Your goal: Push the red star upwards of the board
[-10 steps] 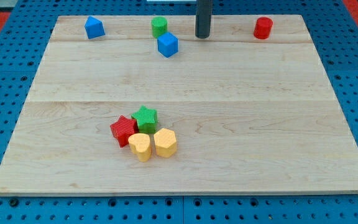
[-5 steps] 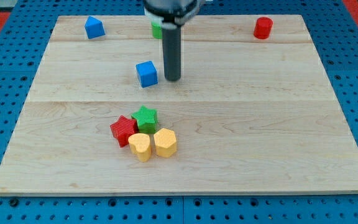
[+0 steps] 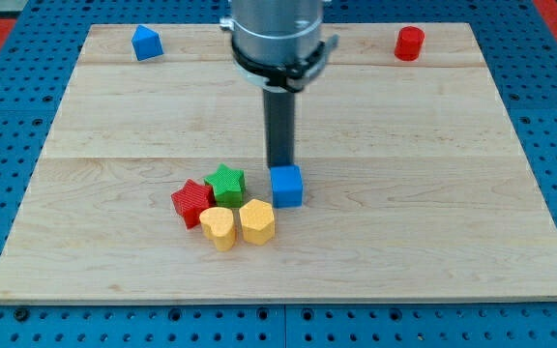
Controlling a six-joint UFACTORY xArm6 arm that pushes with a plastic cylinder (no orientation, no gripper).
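The red star lies at the board's lower middle-left, touching a green star on its upper right and a yellow block on its lower right. A second yellow block sits beside that one. A blue cube lies just right of the green star. My tip stands at the cube's top edge, touching it, to the right of the red star and a little above it.
A blue block sits at the board's top left and a red cylinder at the top right. The arm's grey body covers the top middle of the wooden board.
My tip has moved from the board's top down to the middle, pushing the blue cube down and right until it lies beside the green star. The arm now hides the green block at the top.
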